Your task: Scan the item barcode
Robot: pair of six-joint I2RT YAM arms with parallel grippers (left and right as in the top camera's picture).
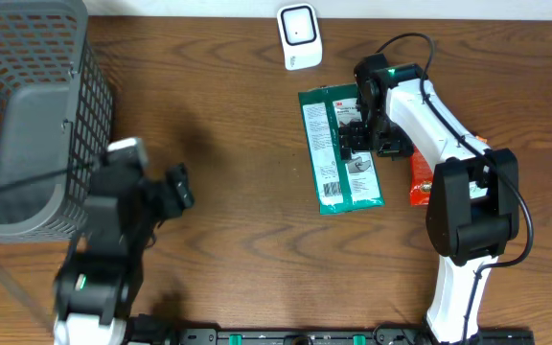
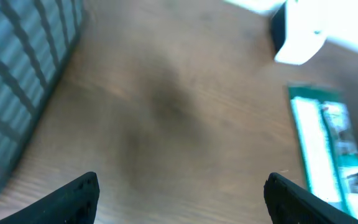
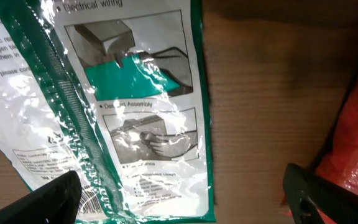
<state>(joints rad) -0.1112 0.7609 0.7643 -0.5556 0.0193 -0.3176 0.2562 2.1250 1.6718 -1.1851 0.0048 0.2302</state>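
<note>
we see clear bench [image 1: 238,144] mid-span, wire basket [image 1: 27,105] blocking left, scanner [image 1: 298,36] up top, red pouch [image 1: 418,182] far right

Left arm [image 1: 103,240] folded near its base, wrist aimed right, left jaws spread wide, empty. Right arm [image 1: 429,110] extended forward, wrist tipped downward, right jaws spread wide, empty.

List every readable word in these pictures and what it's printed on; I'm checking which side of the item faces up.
"Electrical wiring": top caption on the green packet, right wrist view.
"Assembly": caption lower on the same packet; the word before it is lost in glare.
Small print along its left edge and bottom: "allergic", "or oxygen", "and dry them in", "please", "dealer"; the rest too small to read.
On the white scanner and the red packet: no readable text.
</note>
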